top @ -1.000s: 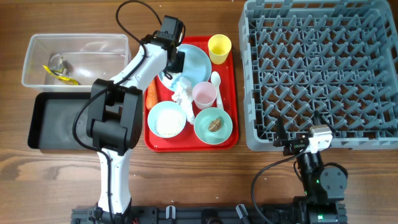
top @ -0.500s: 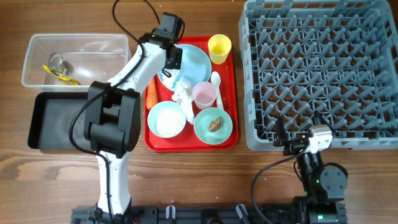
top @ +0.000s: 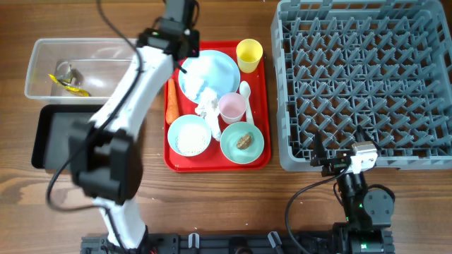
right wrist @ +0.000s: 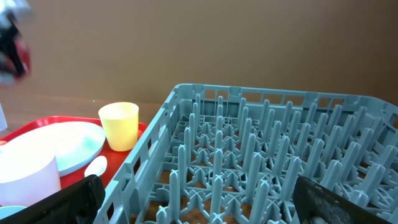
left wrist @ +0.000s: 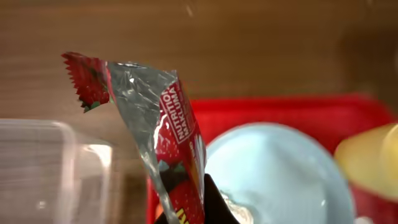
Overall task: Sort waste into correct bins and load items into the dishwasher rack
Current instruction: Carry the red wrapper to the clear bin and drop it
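Note:
My left gripper (left wrist: 189, 214) is shut on a red snack wrapper (left wrist: 166, 124), which hangs in the air above the far left corner of the red tray (top: 263, 106), beside the clear tub (top: 85, 49). A yellow wrapper (top: 68, 85) lies in that tub. The black tray (top: 63, 137) is in front of it. On the red tray are the plate (top: 215, 67), tissue (top: 207, 106), carrot (top: 171, 100), yellow cup (top: 248, 55), pink cup (top: 232, 107), spoon (top: 245, 90), a bowl of rice (top: 189, 135) and a bowl with a brown lump (top: 242, 141). My right gripper (right wrist: 205, 202) stands open at the front edge of the dishwasher rack (top: 364, 81).
The left arm (top: 134, 85) reaches across the gap between the bins and the red tray. The rack's upright pegs (right wrist: 261, 155) fill the right wrist view, with the yellow cup (right wrist: 119, 126) and plate (right wrist: 50, 146) to their left. Bare wood lies in front of the tray.
The left gripper closed on the red wrapper at the plate and lifted it up and back toward the tray's far left corner. The right arm has not moved.

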